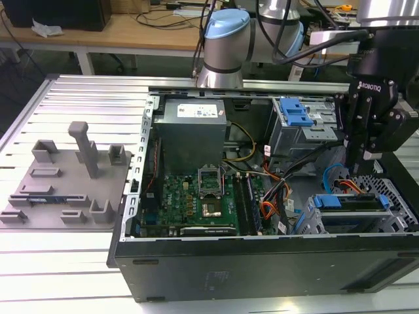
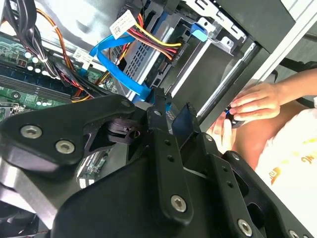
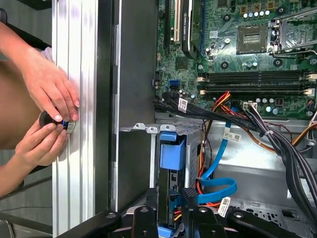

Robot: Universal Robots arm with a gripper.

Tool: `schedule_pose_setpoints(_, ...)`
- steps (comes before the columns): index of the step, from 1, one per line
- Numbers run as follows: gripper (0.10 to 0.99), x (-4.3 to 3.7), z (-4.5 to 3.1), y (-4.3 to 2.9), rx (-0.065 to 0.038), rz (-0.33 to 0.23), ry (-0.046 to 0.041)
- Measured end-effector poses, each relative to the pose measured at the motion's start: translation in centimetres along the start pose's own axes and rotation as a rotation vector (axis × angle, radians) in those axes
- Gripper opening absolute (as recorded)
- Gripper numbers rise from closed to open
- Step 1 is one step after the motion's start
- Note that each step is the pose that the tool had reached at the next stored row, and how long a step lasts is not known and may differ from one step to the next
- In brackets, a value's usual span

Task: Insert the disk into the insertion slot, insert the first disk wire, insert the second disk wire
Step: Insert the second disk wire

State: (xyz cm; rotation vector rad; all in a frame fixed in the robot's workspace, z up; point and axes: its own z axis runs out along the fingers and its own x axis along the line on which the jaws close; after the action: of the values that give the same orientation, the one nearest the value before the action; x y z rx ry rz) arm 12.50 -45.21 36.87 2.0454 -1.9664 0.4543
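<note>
— Where's the disk?

— It sits in the slot, the low cage in the case's corner at the exterior view's right. Its blue carrier shows along the top edge.

— And the gripper?

— It hangs straight above the disk and very close to it. In the exterior view the disk's long axis runs left to right along the near wall of the case, and the gripper is over the right half of it. In the first wrist view the carrier lies dead in line with the gripper tip.

— Is it holding anything?

— I can't tell. A blue wire loops back towards the tip, and something blue shows right at it in both wrist views. Whether the gripper is clamped on that wire's end, I can't say.

— So any move from here is short?

— I'd judge so: straight down along that line, hardly any sideways.

— How much room is there?

— It's tight. A wire bundle crosses just beside the cage, with the motherboard beyond it. The case wall is close on the other side.

— What's it all standing on?

— The case lies open on a ribbed aluminium desk, level and firm by the look of it.

— Anyone nearby?

— A person's hands are at the desk rail just outside the case wall, on a small dark knob. They are apart from the gripper but near.
</note>
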Motion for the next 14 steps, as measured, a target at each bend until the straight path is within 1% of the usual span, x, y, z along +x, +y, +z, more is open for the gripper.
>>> schedule_pose_setpoints(1, 0.318, -0.01, 0.02, 0.00, 0.000, 0.000, 0.0001)
schedule_pose_setpoints(3, 0.318, -0.02, 0.06, 0.00, 0.000, -0.001, 0.0002)
schedule_pose_setpoints(4, 0.243, -0.03, 0.06, 0.00, 0.000, -0.001, 0.0003)
schedule_pose_setpoints(10, 0.243, -0.13, 0.29, 0.00, 0.001, -0.001, -0.0001)
schedule_pose_setpoints(12, 0.243, -0.18, 0.41, 0.00, 0.001, -0.001, -0.0011)
schedule_pose_setpoints(14, 0.243, -0.21, 0.49, 0.01, 0.001, -0.001, -0.0043)
